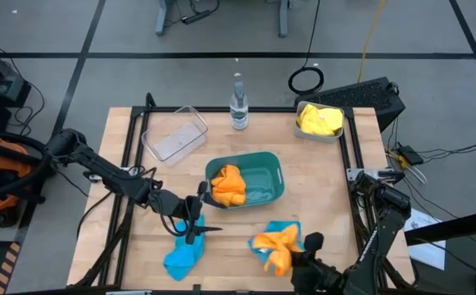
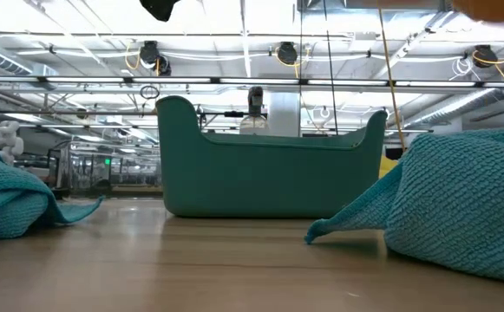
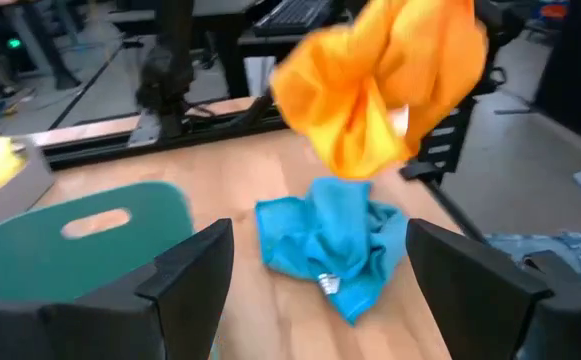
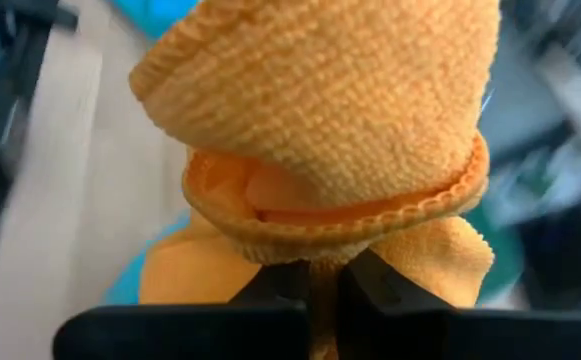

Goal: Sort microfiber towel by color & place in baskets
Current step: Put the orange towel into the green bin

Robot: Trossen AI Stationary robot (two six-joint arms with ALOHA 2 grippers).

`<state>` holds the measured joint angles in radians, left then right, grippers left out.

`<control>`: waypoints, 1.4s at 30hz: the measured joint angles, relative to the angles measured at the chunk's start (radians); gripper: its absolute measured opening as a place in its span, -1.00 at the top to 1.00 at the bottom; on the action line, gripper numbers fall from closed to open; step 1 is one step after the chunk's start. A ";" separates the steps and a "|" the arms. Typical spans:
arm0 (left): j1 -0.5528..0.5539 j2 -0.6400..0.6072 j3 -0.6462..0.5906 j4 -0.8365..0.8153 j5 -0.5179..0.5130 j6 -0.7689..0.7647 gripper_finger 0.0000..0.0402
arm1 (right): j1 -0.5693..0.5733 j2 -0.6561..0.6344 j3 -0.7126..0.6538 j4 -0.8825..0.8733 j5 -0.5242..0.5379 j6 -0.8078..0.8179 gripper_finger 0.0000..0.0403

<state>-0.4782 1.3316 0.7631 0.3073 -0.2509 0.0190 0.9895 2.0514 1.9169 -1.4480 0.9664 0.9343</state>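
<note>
Two towels already sit sorted: one orange in the teal basket (image 1: 264,161) mid-table, one yellow in the grey basket (image 1: 341,131) far right. Right gripper (image 1: 291,256) grasps an orange towel (image 1: 275,244) near-right; left gripper (image 1: 195,211) gapes above a blue towel (image 1: 183,256); clear basket (image 1: 174,135) holds nothing

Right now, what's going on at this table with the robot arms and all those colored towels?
The right gripper is shut on an orange towel, above a blue towel. The left gripper hangs open above another blue towel. The teal basket holds an orange one; the grey basket holds yellow.
</note>
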 joint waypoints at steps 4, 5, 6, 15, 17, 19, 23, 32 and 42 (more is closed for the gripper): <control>0.000 0.054 0.000 0.123 0.036 0.047 -0.50 | -0.030 0.000 0.028 0.039 0.144 -0.193 0.98; -0.001 0.067 0.000 0.153 0.038 0.057 -0.50 | -0.045 0.000 0.037 0.039 0.155 -0.235 0.98; -0.001 0.079 0.000 0.186 0.039 0.069 -0.50 | -0.060 0.000 0.047 0.040 0.154 -0.281 0.98; 0.000 0.122 0.000 0.292 0.038 0.121 -0.50 | -0.197 0.000 0.241 0.033 0.128 -0.685 0.98; 0.000 0.122 0.000 0.292 0.016 0.122 -0.50 | -0.220 -0.009 0.277 0.030 0.128 -0.714 0.98; -0.003 0.122 0.000 0.293 -0.010 0.120 -0.50 | -0.242 -0.034 0.277 -0.008 0.108 -0.691 0.98; -0.024 0.122 0.000 0.296 -0.037 0.119 -0.50 | -0.262 -0.086 0.226 -0.048 0.049 -0.518 0.98; -0.043 0.122 0.000 0.305 -0.098 0.070 -0.58 | -0.270 -0.107 -0.004 0.322 0.091 -0.646 0.98; -0.042 0.122 0.000 0.303 -0.159 0.046 -0.73 | -0.324 -0.314 -0.010 0.316 -0.093 -0.858 0.97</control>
<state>-0.5198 1.4536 0.7631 0.6108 -0.4102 0.0647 0.6657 1.7373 1.9067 -1.1315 0.8736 0.0762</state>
